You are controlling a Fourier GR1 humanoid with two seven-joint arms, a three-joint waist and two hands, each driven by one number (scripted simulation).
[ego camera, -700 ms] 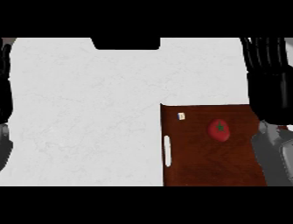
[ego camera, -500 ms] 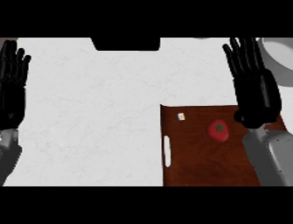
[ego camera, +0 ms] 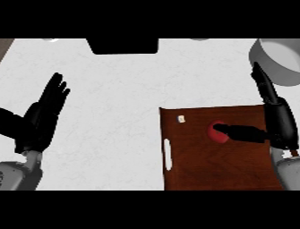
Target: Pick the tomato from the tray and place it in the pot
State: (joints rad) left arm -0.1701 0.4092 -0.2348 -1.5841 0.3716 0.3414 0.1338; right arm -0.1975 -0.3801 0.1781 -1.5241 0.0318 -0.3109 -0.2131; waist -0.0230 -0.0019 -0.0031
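Right robot hand (ego camera: 278,117): black, over the right edge of the tray, fingers straight and pointing up the view toward the pot, thumb stretched sideways with its tip at the tomato. Open; nothing held. Against the views of half a second and more ago, it has turned edge-on, and the thumb now reaches the fruit where before the hand stood apart from it.

Tomato (ego camera: 216,131): red, round, lying on the upper middle of the tray, partly covered by the thumb. Not lifted.

Tray (ego camera: 205,170): dark brown, rectangular, on the right half of the worktop; a pale slot handle on its left edge and a small pale speck near its upper left corner.

Pot (ego camera: 285,58): grey, round, at the upper right of the worktop, beyond the tray, just past the fingertips.

Left robot hand (ego camera: 36,120): open, fingers up, resting at the left of the worktop (ego camera: 126,98); holds nothing.

Judgement: approach stage nearly complete; the fingers have yet to close on the tomato, so pick and placement both remain undone.
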